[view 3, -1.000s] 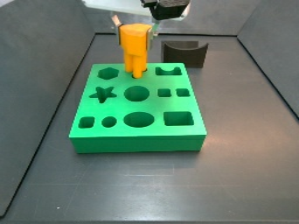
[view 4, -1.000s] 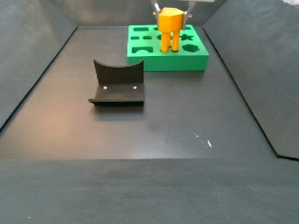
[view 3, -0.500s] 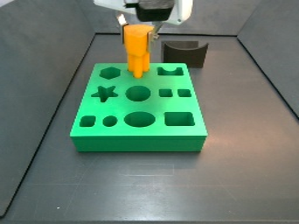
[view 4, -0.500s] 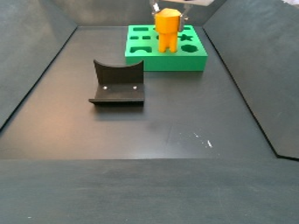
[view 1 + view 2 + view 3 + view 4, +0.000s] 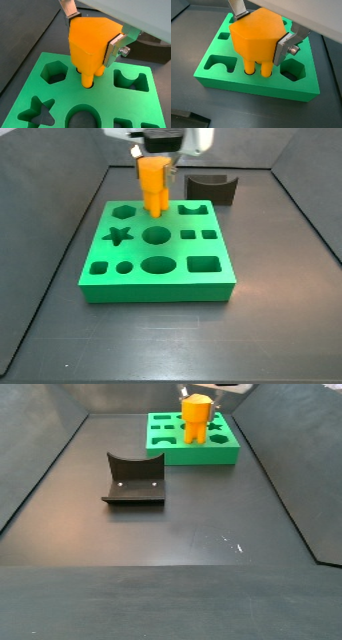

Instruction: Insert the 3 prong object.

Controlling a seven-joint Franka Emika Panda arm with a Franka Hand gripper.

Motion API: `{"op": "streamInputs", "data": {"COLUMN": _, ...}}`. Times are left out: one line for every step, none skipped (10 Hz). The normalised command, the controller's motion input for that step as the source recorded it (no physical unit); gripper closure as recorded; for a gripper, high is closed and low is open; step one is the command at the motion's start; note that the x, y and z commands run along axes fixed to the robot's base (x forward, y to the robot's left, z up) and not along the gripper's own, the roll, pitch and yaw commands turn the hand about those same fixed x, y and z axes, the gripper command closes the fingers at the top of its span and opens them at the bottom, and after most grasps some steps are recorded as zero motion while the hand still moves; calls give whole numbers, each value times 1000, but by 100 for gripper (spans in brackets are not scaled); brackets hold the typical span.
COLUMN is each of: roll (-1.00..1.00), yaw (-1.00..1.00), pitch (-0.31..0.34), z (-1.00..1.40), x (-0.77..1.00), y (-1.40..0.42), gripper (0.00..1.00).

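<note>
The 3 prong object [image 5: 93, 42] is a bright orange piece held upright between my gripper's [image 5: 92, 31] silver fingers [image 5: 115, 48]. It also shows in a wrist view [image 5: 254, 37] and in both side views [image 5: 155, 183] [image 5: 197, 415]. Its prongs [image 5: 258, 69] reach down into small round holes in the green block [image 5: 258, 85] near the block's far edge [image 5: 154, 213]. The gripper [image 5: 160, 148] stands directly above the block [image 5: 194, 446] and is shut on the piece.
The green block has several shaped cutouts: a hexagon [image 5: 53, 72], a star [image 5: 118, 234], a circle [image 5: 158, 234], squares [image 5: 203, 263] and a notched slot [image 5: 132, 81]. The dark fixture [image 5: 134, 479] stands on the black floor [image 5: 174, 554] apart from the block; it also shows behind the block [image 5: 211, 188].
The orange piece has stayed about where it was over the block's far row and its prongs still sit in the holes. The gripper stays shut on it.
</note>
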Motion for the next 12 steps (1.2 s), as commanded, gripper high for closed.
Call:
{"op": "streamInputs", "data": {"roll": 283, "yaw": 211, "pitch": 0, "z": -89, "x": 0, "y": 0, "gripper": 100}}
{"op": "streamInputs", "data": {"roll": 353, "yaw": 163, "pitch": 83, "z": -71, "x": 100, "y": 0, "gripper": 100}}
{"op": "streamInputs", "data": {"roll": 217, "yaw": 274, "pitch": 84, "z": -77, "x": 143, "y": 0, "gripper": 100}}
{"op": "streamInputs", "data": {"roll": 186, "yaw": 86, "pitch": 87, "z": -34, "x": 114, "y": 0, "gripper": 100}}
{"op": "streamInputs", "data": {"roll": 94, "yaw": 0, "pitch": 60, "z": -94, "x": 109, "y": 0, "gripper": 100}}
{"op": "streamInputs", "data": {"roll": 13, "yaw": 74, "pitch": 11, "z": -209, "x": 26, "y": 0, "gripper": 100}}
{"op": "streamInputs", "data": {"roll": 19, "yaw": 0, "pitch": 47, "z": -209, "x": 31, "y": 0, "gripper": 100}}
{"op": "streamInputs", "data": {"roll": -14, "yaw": -17, "pitch": 39, "z": -286, "x": 143, "y": 20, "gripper": 100}}
{"op": "streamInputs", "data": {"roll": 0, "yaw": 0, "pitch": 4, "z": -283, "x": 43, "y": 0, "gripper": 100}}
{"op": "streamInputs", "data": {"roll": 93, "yaw": 0, "pitch": 31, "z": -283, "x": 40, "y": 0, "gripper": 100}}
{"op": "streamInputs", "data": {"roll": 79, "yaw": 0, "pitch": 51, "z": -306, "x": 91, "y": 0, "gripper": 100}}
{"op": "streamInputs", "data": {"roll": 66, "yaw": 0, "pitch": 11, "z": -320, "x": 49, "y": 0, "gripper": 100}}
